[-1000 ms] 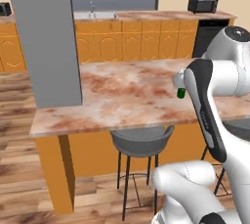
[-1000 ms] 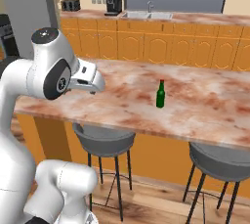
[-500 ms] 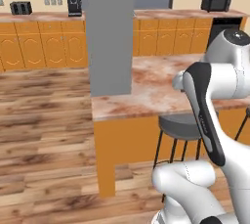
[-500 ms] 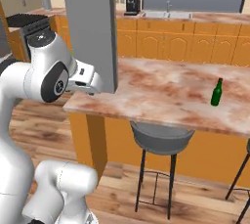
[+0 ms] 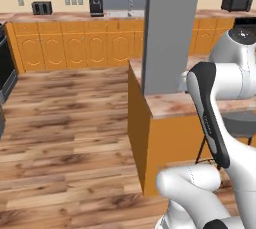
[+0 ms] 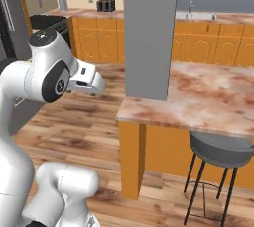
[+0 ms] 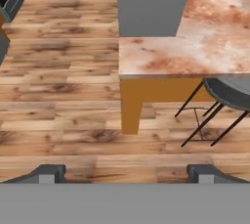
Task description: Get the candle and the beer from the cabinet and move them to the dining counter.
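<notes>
Marbled dining counter [image 6: 208, 97] carries one grey pillar [image 6: 149, 32], two stools [image 6: 218, 151] beneath.

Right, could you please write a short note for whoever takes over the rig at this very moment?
Gripper: open, holding nothing, looking down at the floor beside the end of the dining counter, near a grey stool.
Beer: stood on that counter a second ago; the base has since turned away.
Done: beer delivered, it seems.
Left: fetch the candle from the cabinet and set it on the counter.
</notes>
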